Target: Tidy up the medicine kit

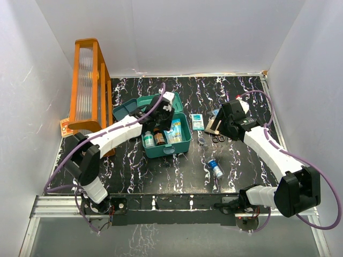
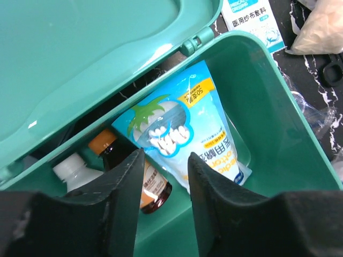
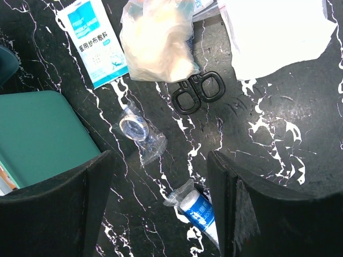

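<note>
Medicine kit: the medicine kit (image 1: 169, 152) stands left of the middle of the tabletop (image 1: 161, 176), just beside the orange rack (image 1: 88, 85). Its lid (image 2: 80, 53) is thrown back and the box is open to the top.
Inside the kit: a white bottle (image 2: 75, 168), a brown bottle (image 2: 104, 143) with an orange cap and a blue cotton-swab pouch (image 2: 182, 128). The pouch leans against the far wall, and a part of the floor beside it is bare.
Left fingers: the left gripper (image 2: 165, 166) hangs over the box opening. The gap is narrow and I see nothing pinched in it. The pouch shows through from below.
Right fingers: the right gripper (image 3: 161, 160) is spread wide and holds nothing. It is above the loose things, to the right of the kit.
Loose things: a gauze packet (image 3: 91, 40), a bag of cotton (image 3: 155, 40), black scissors (image 3: 198, 91), a wrapped tape roll (image 3: 134, 126) and a small blue-labelled roll (image 3: 198, 209), all on the tabletop.
Step in hand: I judge that the left arm is settling the pouch into the box.
To do it well: push the pouch flat toward the bottles so that room stays for the rest. Lift the fingers straight up, away from the lid hinge.
Risk: the thin pouch can catch on a finger and come out again.
</note>
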Controlling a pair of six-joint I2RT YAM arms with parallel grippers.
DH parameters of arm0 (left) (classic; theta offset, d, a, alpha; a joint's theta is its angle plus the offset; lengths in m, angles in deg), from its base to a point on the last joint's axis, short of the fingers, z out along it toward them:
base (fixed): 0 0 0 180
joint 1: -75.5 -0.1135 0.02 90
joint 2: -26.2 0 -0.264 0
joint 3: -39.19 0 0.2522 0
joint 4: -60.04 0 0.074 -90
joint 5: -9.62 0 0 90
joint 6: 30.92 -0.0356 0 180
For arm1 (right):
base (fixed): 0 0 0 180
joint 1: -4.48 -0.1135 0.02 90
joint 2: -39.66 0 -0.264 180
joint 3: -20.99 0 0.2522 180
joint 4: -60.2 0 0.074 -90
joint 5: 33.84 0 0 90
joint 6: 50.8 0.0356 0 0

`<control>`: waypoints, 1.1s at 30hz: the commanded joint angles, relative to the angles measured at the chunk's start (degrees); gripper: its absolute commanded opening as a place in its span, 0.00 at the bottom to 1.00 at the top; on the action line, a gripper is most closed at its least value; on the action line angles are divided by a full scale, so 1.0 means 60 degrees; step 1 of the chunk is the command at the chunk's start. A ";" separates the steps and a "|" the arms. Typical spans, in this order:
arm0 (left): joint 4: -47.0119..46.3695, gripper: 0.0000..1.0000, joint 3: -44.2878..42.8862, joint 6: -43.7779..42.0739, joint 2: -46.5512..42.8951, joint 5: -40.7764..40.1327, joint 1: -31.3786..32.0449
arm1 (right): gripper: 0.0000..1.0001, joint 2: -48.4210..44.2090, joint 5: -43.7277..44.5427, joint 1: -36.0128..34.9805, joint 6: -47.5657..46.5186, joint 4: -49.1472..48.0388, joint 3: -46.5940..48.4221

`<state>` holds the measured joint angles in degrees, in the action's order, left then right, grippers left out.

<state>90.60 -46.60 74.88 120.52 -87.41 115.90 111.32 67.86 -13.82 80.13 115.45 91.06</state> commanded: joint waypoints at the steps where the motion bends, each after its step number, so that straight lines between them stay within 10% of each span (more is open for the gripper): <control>1: -0.0774 0.35 0.0063 -0.0080 0.0309 -0.0529 0.0182 | 0.67 -0.0048 0.0199 0.0018 0.0094 -0.0500 -0.0077; 17: -0.1644 0.23 0.0912 -0.0792 0.1238 0.0717 0.0641 | 0.67 0.0274 0.0647 0.0019 -0.0146 -0.0558 0.0342; 33: -0.1645 0.32 0.0810 -0.0684 0.1591 0.0403 0.0678 | 0.67 0.0684 0.1026 0.0020 -0.0255 -0.0575 0.1058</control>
<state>80.24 -41.20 70.64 130.36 -84.61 119.60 115.07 71.47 -13.82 79.36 114.32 93.14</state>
